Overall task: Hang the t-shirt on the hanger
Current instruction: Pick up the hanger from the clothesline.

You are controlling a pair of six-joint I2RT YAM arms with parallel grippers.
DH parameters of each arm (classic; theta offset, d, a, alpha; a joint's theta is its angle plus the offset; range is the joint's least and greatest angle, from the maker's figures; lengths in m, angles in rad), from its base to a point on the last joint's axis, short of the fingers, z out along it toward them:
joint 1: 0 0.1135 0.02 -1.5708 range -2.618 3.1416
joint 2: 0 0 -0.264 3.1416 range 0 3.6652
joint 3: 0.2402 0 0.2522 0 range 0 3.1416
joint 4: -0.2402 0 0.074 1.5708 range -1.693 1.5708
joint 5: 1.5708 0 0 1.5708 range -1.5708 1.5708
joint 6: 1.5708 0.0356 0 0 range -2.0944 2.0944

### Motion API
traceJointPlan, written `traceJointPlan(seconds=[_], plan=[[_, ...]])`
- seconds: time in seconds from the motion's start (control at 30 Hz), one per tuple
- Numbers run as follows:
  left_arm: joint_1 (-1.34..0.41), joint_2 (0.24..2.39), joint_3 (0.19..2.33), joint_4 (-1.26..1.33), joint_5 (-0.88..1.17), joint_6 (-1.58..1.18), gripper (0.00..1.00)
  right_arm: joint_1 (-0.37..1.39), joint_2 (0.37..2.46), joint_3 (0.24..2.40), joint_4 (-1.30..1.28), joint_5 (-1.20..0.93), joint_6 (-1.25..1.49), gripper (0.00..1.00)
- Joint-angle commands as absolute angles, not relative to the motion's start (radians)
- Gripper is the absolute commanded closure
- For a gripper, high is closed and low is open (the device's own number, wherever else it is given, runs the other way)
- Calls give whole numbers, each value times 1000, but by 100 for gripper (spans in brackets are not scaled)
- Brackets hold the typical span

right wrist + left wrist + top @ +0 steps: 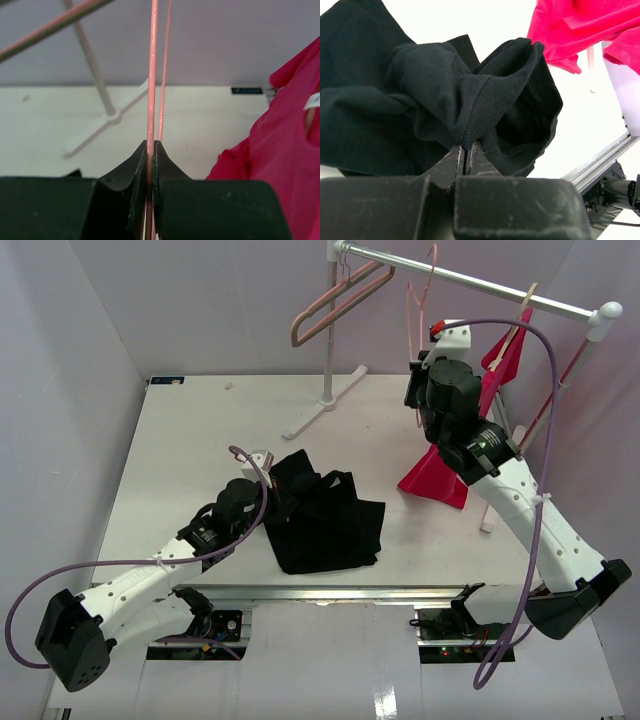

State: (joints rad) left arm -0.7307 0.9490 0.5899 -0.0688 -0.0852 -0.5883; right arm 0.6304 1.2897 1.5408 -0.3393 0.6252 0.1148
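Observation:
The black t-shirt (325, 520) lies crumpled on the white table, left of centre. My left gripper (275, 495) is at its left edge, shut on a ribbed fold of the cloth. In the left wrist view the t-shirt (420, 90) bunches up from my left gripper (465, 147). The thin salmon-pink wire hanger (410, 315) hangs from the rail at the back right. My right gripper (414, 375) is raised to its lower part. In the right wrist view the hanger (152, 75) runs straight up out of my right gripper (151, 145), whose jaws pinch the wire.
A white clothes rack (480, 285) stands at the back, its post (328, 340) and foot on the table. Two thicker dusty-pink hangers (335, 305) hang on its left end. A red shirt (500, 370) hangs behind my right arm, draping to the table.

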Motion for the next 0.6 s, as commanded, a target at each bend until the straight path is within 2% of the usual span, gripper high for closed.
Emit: traceJointPlan(seconds=[0.0, 0.27, 0.43, 0.57], plan=[[-727, 961, 677, -125, -125, -614, 100, 664, 1188, 1440, -465, 351, 167, 92], [-669, 1069, 804, -166, -63, -650, 100, 709, 868, 1067, -428, 31, 148, 92], [-633, 1118, 867, -187, -45, -649, 100, 709, 650, 980, -461, -94, 161, 92], [-624, 1143, 900, -193, -40, -650, 100, 710, 568, 954, -544, -148, 178, 92]])
